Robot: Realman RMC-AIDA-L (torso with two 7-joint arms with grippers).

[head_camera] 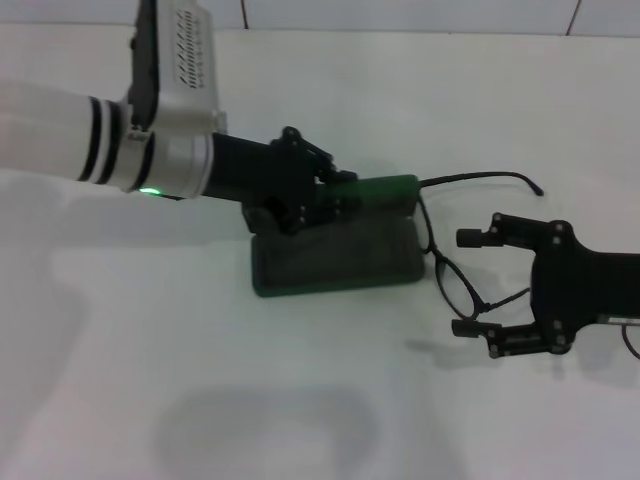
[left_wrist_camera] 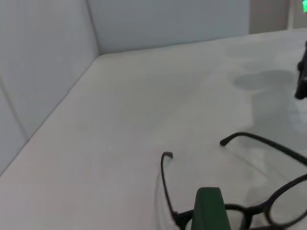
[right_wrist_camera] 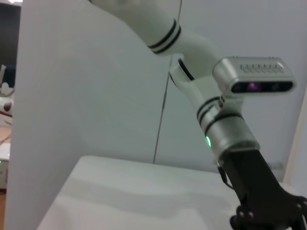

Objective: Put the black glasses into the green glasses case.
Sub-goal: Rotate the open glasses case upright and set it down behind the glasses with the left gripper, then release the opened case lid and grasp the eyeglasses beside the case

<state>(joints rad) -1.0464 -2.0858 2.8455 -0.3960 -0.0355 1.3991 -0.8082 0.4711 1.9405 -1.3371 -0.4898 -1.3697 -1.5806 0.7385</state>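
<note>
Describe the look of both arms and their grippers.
The left arm is white with black rings, then a silver wrist section with a green light and a vented silver camera housing. The left gripper is chunky black. The right gripper is black too, two-fingered with visible screws.

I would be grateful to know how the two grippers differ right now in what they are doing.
The left gripper is at the green glasses case, jaws on its raised lid; the right gripper is beside the case, jaws spread wide. The left holds the case, while the right straddles the black glasses without closing. Both are black.
</note>
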